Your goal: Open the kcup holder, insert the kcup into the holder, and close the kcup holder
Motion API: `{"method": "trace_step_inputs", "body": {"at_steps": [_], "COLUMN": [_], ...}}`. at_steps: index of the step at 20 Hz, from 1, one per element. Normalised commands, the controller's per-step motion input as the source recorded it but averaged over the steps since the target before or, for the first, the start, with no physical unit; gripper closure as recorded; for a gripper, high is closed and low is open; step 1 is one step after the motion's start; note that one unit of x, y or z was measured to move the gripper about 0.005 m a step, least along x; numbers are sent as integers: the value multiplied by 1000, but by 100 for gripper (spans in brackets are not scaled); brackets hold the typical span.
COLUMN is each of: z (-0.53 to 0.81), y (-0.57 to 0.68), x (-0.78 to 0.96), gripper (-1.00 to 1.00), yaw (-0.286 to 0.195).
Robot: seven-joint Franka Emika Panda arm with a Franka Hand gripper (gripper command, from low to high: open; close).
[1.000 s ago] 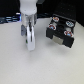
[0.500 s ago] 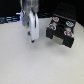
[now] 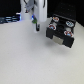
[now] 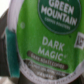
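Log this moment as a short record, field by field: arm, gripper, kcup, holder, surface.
arm: white arm at the top of the exterior view, to the exterior view's left of the holder
gripper: shut on the kcup, raised above the table
kcup: fills the wrist view; green lid reads Green Mountain, Dark Magic
kcup holder: black box, drawer pulled open, round pod slots showing
kcup in holder: not yet
table: pale, plain surface
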Motion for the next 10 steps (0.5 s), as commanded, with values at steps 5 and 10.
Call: {"method": "trace_step_inputs", "body": {"at_steps": [5, 10], "z": [393, 391], "y": [557, 657], "x": [250, 169], "gripper": [100, 100], "yaw": [7, 12]}}
